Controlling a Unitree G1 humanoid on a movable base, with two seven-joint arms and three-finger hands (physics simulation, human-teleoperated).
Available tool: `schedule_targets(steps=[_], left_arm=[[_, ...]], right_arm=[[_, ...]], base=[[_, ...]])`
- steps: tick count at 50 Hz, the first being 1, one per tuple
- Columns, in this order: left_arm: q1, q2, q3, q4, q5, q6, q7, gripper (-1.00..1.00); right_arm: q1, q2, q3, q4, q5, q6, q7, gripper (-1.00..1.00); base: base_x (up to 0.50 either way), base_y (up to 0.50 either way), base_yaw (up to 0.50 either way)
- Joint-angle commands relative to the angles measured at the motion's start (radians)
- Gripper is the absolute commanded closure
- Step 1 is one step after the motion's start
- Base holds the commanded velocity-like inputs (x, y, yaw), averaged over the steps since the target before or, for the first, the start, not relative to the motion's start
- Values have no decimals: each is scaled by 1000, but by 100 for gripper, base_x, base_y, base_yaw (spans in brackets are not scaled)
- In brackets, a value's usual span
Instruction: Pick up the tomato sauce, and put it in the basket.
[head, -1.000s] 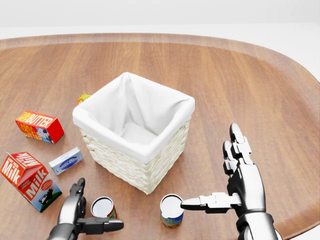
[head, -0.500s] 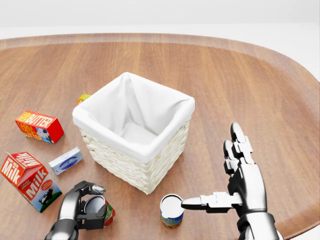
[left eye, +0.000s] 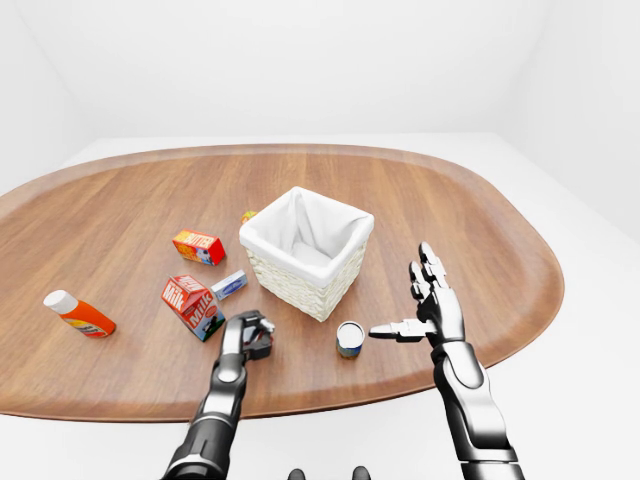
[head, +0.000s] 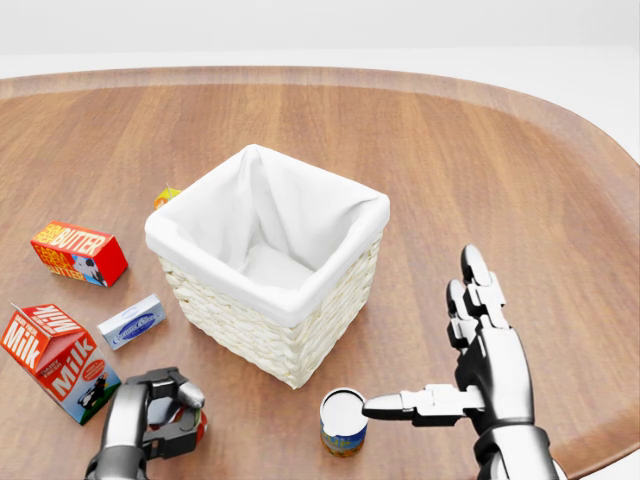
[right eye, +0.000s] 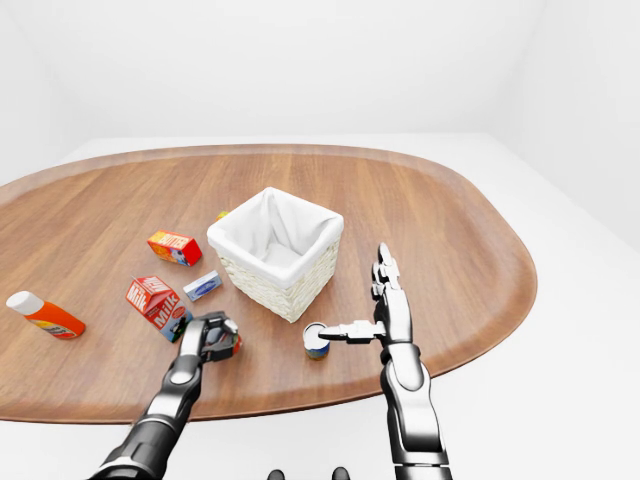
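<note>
Since a second ago our left hand (head: 150, 415) has gone from open beside the sauce can (head: 197, 424) to fingers clamped round it, hiding all but a sliver of red label; the camera and everything else on the table (head: 500, 160) hold position. Reading left to right with the basket (head: 268, 262) as landmark: an orange bottle (left eye: 80, 313) lies far to its left, then the butter box (head: 78, 252) and milk carton (head: 60, 360), then a small blue packet (head: 131, 321) just beside its left wall. The gripped sauce sits below the basket's lower-left corner, apparently still on the wood. A second can (head: 343, 421) stands below the basket's nearest corner, and our right hand (head: 470, 375) is beside it, fingers spread, one extended finger reaching its rim without closing.

We judge the sauce can rigid and fairly heavy, with smooth, slippery sides, so a wrap round its middle suits it. The basket is woven, cloth-lined, open-topped, and looks empty.
</note>
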Motion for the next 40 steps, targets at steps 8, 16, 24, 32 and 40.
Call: schedule_targets(steps=[8,16,24,32,40], left_arm=[[192,-22,23,-506,16,0,-82,69],[256,-37,27,-701,4,0,-123,69],[277,-41,31,-784,13,0,-137,72],[304,-49,28,-860,22,0,-153,69],[319,-56,24,-957,20,0,-175,73]], right_arm=[[-5,0,0,14,-1,-8,-2,-100],[-6,0,1,17,-2,-10,-3,-100],[-8,-1,0,23,-2,-12,-3,-100],[-12,-2,-2,31,-2,-15,-4,-100],[-13,-3,-5,20,0,-5,-5,-100]], base=[[0,0,0],[0,0,0],[0,0,0],[0,0,0],[0,0,0]])
